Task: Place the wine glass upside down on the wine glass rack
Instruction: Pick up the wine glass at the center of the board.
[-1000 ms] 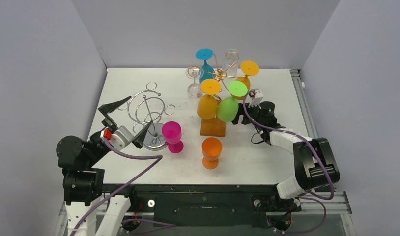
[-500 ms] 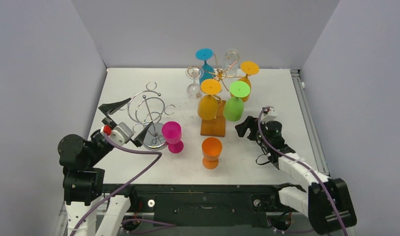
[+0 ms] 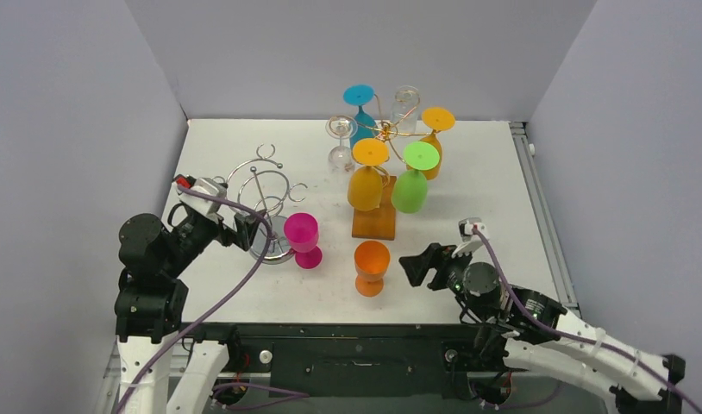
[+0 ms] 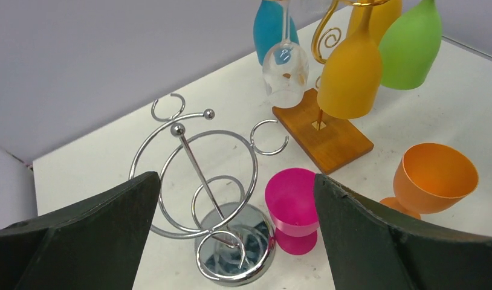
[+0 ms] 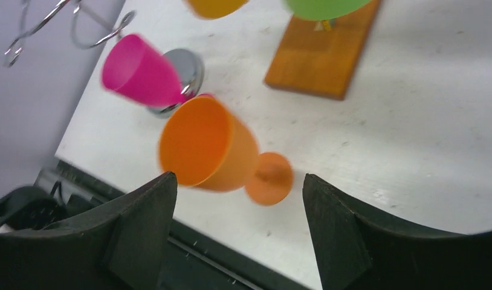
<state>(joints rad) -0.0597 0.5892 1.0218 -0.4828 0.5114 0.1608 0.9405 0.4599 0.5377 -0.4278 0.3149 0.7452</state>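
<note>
An orange wine glass (image 3: 371, 267) stands upright near the table's front edge, also in the right wrist view (image 5: 210, 148). My right gripper (image 3: 419, 266) is open just to its right, jaws (image 5: 237, 178) apart with the glass ahead of them, untouched. A magenta wine glass (image 3: 303, 240) stands upright against the base of an empty silver wire rack (image 3: 263, 200). My left gripper (image 3: 242, 231) hovers open beside that rack; in its wrist view the rack (image 4: 198, 181) and magenta glass (image 4: 292, 208) lie between and beyond its fingers (image 4: 236, 181).
A gold wire rack on a wooden base (image 3: 374, 222) stands mid-table with several glasses hanging upside down: green (image 3: 410, 185), yellow-orange (image 3: 365, 183), blue (image 3: 361, 116), clear (image 3: 341, 142). Grey walls enclose the table on three sides.
My right arm has drawn back from the hanging green glass to the front edge beside the orange glass. The left gripper has swung down toward the silver rack.
</note>
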